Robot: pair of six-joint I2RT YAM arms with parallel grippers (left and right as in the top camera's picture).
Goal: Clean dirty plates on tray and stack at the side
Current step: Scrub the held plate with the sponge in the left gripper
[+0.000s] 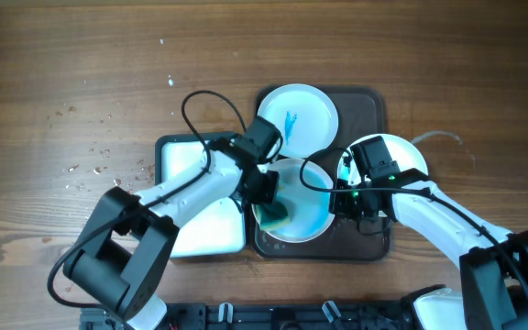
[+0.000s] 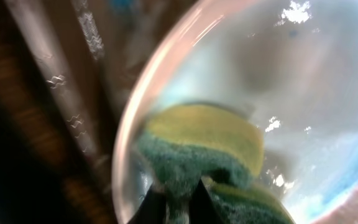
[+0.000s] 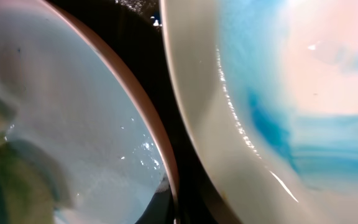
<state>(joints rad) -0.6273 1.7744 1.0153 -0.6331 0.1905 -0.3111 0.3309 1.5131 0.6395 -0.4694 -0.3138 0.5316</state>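
— What sits nearest the robot?
— The near plate (image 1: 312,227), lying in the front half of the dark tray (image 1: 367,101). The left gripper (image 1: 269,191) is clamped on a yellow-and-green sponge (image 2: 207,146). The sponge's yellow side is down on the plate's left part, just inside the rim. A teal smear covers the plate's middle and right.
— And the other arm?
— The right gripper (image 1: 348,197) is at that plate's right edge, low over the tray. Its fingers are together. Its wrist camera shows parts of two plates with a dark gap between them.
— What lies beyond?
— The right plate (image 1: 409,154) lies across the tray's right rim, partly off it, and carries a blue streak. On the left, a white tray (image 1: 186,160) sits just beside the dark one. Farthest off, the far plate (image 1: 308,103) rests in the tray's back half with a small blue mark near its middle. White specks (image 1: 99,156) dot the wooden table (image 1: 53,64) to the left.
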